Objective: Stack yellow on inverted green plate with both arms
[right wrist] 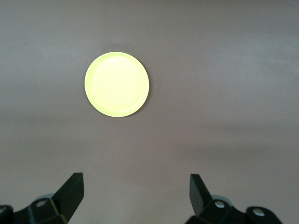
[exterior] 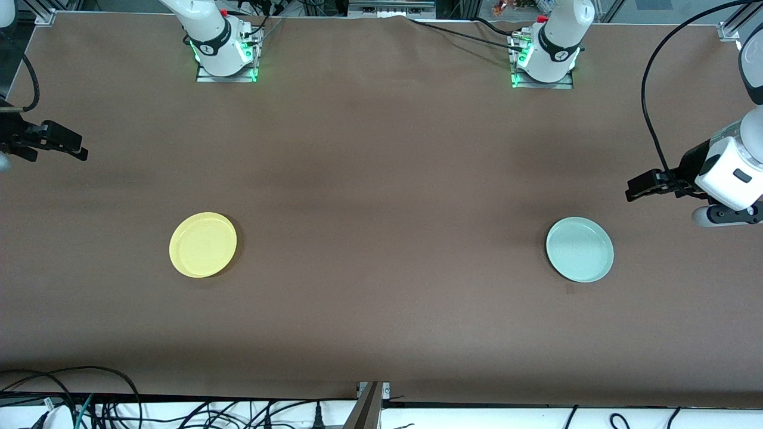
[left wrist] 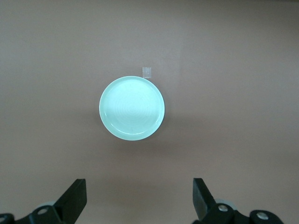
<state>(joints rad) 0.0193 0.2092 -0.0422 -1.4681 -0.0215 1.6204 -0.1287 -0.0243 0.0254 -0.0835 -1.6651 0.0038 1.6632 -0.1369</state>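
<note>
Front view: yellow (exterior: 202,245) apart from right end effector (exterior: 76,149)

Open brown table (exterior: 381,179) all around the yellow plate (exterior: 202,245) at the right arm's end, nothing crowding its rim. The green plate (exterior: 579,249) sits well apart at the left arm's end, with only a small tape square (left wrist: 147,72) touching its edge. Left gripper (exterior: 633,192) and right gripper (exterior: 71,146) hang spread wide over the table's ends, the middle unobstructed between them.
</note>
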